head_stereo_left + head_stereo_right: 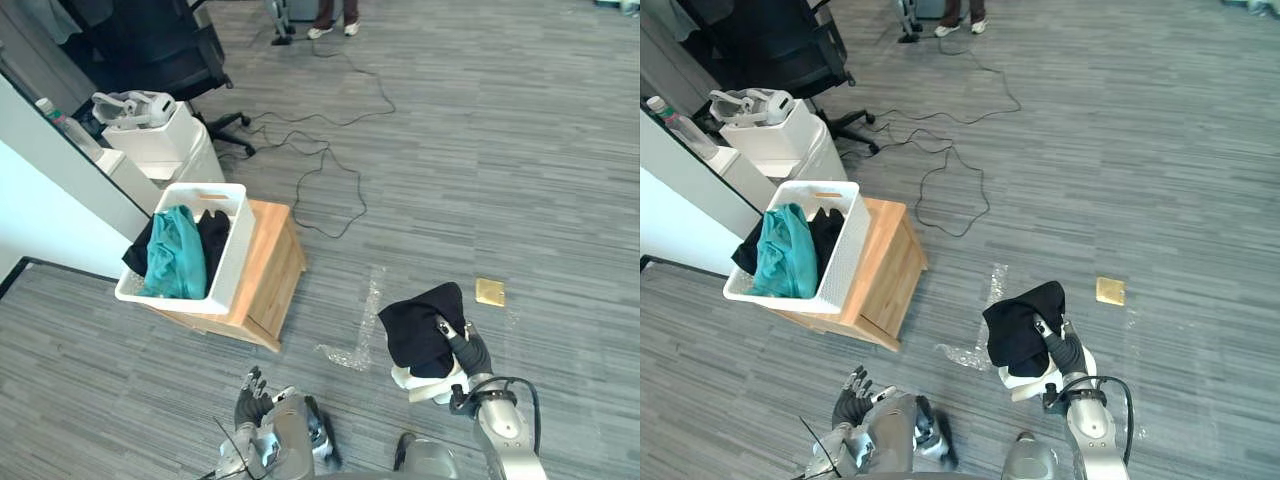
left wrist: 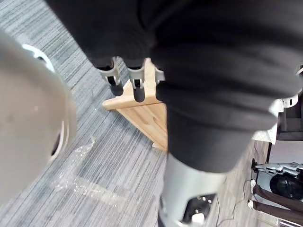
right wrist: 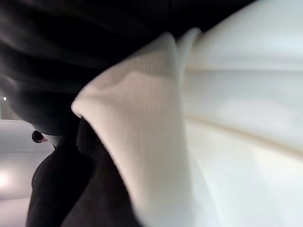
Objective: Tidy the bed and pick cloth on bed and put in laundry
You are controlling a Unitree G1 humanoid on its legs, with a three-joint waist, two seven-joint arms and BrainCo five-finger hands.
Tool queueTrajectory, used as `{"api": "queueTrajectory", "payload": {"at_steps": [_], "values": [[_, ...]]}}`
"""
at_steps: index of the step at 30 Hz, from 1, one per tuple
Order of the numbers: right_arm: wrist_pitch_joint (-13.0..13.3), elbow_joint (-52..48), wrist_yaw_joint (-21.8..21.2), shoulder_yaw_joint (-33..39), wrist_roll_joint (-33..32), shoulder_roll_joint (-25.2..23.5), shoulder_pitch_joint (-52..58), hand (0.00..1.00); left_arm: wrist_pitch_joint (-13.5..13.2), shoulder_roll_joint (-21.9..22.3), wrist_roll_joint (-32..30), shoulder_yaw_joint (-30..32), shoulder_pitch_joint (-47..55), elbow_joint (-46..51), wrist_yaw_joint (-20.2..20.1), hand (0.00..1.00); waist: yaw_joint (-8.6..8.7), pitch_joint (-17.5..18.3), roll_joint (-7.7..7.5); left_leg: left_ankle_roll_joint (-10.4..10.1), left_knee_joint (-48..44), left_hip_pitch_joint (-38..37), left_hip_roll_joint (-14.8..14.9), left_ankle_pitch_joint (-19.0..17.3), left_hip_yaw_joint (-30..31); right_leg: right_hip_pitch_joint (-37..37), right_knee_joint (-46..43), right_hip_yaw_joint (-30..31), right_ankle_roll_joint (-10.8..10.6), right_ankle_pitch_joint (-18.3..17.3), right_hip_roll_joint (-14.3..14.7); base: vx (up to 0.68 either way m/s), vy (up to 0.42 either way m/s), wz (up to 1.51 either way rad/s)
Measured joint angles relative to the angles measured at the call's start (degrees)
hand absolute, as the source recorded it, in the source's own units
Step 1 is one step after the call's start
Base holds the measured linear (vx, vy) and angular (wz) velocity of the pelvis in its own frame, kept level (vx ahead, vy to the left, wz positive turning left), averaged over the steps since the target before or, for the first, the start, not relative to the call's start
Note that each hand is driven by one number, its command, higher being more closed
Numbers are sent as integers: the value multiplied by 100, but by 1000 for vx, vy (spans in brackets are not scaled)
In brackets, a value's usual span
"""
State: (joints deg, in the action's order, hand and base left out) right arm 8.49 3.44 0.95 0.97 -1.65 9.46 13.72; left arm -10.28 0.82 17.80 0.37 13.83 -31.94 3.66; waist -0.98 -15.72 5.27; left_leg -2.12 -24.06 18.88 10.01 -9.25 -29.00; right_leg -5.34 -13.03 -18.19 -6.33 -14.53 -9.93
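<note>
A: What's the right robot hand (image 1: 470, 352) clutching?
B: Crumpled black cloth (image 1: 420, 325), white cloth (image 1: 425, 383) under it.
A: And the laundry?
B: White plastic laundry basket (image 1: 235, 255) sits well to its left on the wooden table (image 1: 275, 268); the slack-fingered, empty left robot hand (image 1: 252, 396) is nearer.

The right hand (image 1: 470, 352) lies on top of the black cloth, most of it in plain view — its grip cannot be made out. In the right wrist view a white cloth (image 3: 227, 118) sits blurred against the lens. The top edge cuts off the person (image 1: 325, 12) above the shins — and much of the office chair (image 1: 150, 45).
</note>
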Motion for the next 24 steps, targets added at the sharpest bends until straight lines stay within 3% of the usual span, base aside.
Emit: {"api": "queueTrajectory", "payload": {"at_steps": [1, 2, 4, 5, 6, 7, 8, 9, 11, 13, 14, 15, 16, 17, 18, 20, 21, 22, 23, 24], "values": [[0, 56, 5, 50, -2, 13, -6, 100, 13, -10, 0, 4, 30, -13, 0, 0, -13, 42, 11, 549, 308, -91, -70, 513, -159, -101, -28, -37, -147, -145, -42, 547, 165, 37], [-3, 213, 10, 78, -6, -31, -55, 100, 43, -57, 0, 22, 11, -16, 8, 0, -7, 116, -138, 991, 309, -163, -307, 429, -261, -181, -96, -46, -250, -179, -210, 567, 141, 46], [-9, 437, -3, 81, -13, -152, -82, 100, 54, -74, -2, 36, -49, 16, 3, 0, 16, 177, -421, 1240, 1, -274, -640, 14, -210, -177, -707, 104, -482, 9, -607, 668, 153, 63], [-18, 475, -11, 137, -67, -279, -85, 100, 77, -109, -13, 33, -53, 23, -3, 0, 17, 194, -554, 1272, 62, -589, -894, -169, -154, 26, -1783, 379, -612, 162, -879, 619, 172, 66], [-18, 478, -14, 164, -132, -366, -69, 100, 95, -126, -30, 33, -58, 27, 6, 0, 31, 187, -595, 1226, 202, -837, -1039, -259, -44, 248, -2519, 607, -673, 446, -991, 579, 144, 77], [-14, 479, -41, 188, -387, -498, -19, 100, 124, -184, -95, 22, -88, 25, 20, 0, 76, 186, -641, 1211, 520, -1297, -1261, -302, 193, 732, -4065, 1132, -630, 715, -1009, 536, 64, 94], [-11, 478, -98, 187, -585, -574, -22, 100, 123, -233, -162, 20, -95, 32, 21, 0, 158, 194, -609, 1206, 827, -1790, -1378, -298, 473, 1093, -5235, 1390, -571, 691, -889, 523, 30, 98], [-9, 471, -112, 183, -680, -607, -31, 100, 123, -265, -181, 15, -86, 31, 21, 0, 183, 211, -572, 1199, 959, -2048, -1395, -294, 603, 1248, -5566, 1407, -480, 641, -797, 501, -14, 98], [42, 330, -111, 183, -1010, -742, 31, 100, 123, -386, -244, -30, -45, 3, 20, 0, 270, 262, -552, 1050, 1365, -2697, -1401, -201, 1055, 1791, -5384, 1231, -190, 329, -681, 499, -68, 100], [102, 132, -111, 185, -1179, -818, 57, 100, 121, -421, -245, -58, -48, -48, 20, 0, 356, 277, -575, 842, 1435, -2831, -1375, -209, 1384, 2149, -4491, 1182, -154, 120, -672, 436, -180, 107], [172, -2, -114, 212, -1308, -838, 167, 100, 116, -421, -250, -152, -143, -154, 18, 0, 371, 299, -521, 539, 1426, -2880, -1230, -355, 1633, 2323, -3009, 1296, -134, 106, -512, 295, -177, 98], [181, -14, -114, 211, -1388, -850, 208, 100, 108, -414, -258, -208, -167, -227, 20, 0, 361, 308, -498, 437, 1415, -2893, -1168, -414, 1749, 2367, -2402, 1506, -121, 151, -410, 434, -354, 123], [180, -28, -114, 236, -1455, -892, 272, 100, 100, -434, -268, -247, -198, -354, 19, 0, 370, 316, -505, 240, 1398, -2975, -1012, -529, 1955, 2355, -1342, 2097, -132, 346, -228, 213, -215, 97], [180, -33, -109, 256, -1496, -931, 298, 100, 95, -429, -269, -245, -235, -406, 26, 0, 371, 328, -500, 131, 1362, -2994, -923, -594, 2067, 2341, -922, 2448, -152, 498, -172, 454, -492, 129], [179, -143, -95, 234, -1637, -981, 379, 100, 95, -399, -268, -184, -232, -433, 41, 0, 360, 350, -521, -167, 1170, -3024, -716, -784, 2142, 2254, -394, 2978, -118, 749, -114, 323, -375, 113], [185, -588, -84, -10, -1701, -1064, 589, 100, 89, -338, -262, 59, 35, -229, 52, 0, 304, 471, -721, -542, 783, -3077, -434, -1108, 2055, 2132, -405, 3168, 9, 909, -196, 446, -633, 120], [243, -984, -80, -312, -1804, -985, 581, 100, 80, -208, -264, 231, 215, -205, 66, 0, 301, 517, -607, -753, 429, -3105, 21, -1336, 1982, 2168, -1198, 2807, -614, 985, -80, 403, -669, 133], [255, -1209, -78, -370, -1810, -793, 534, 100, 87, 2, -266, 230, 267, -148, 80, 0, 307, 586, -458, -771, 171, -2909, 367, -1274, 1885, 2145, -1378, 2459, -419, 768, 35, 369, -626, 148], [275, -1486, -60, -370, -1794, -641, 477, 100, 85, 228, -266, 161, 292, -44, 77, 0, 299, 672, -302, -630, -25, -2673, 629, -1085, 1711, 2078, -1399, 2111, -318, 710, 42, 223, -378, 122], [308, -1641, -31, -366, -1792, -601, 420, 100, 85, 261, -269, 13, 297, 24, 80, 0, 298, 696, -259, -548, -104, -2570, 740, -889, 1543, 1999, -1373, 1929, -252, 674, 16, 266, -461, 138]]}}
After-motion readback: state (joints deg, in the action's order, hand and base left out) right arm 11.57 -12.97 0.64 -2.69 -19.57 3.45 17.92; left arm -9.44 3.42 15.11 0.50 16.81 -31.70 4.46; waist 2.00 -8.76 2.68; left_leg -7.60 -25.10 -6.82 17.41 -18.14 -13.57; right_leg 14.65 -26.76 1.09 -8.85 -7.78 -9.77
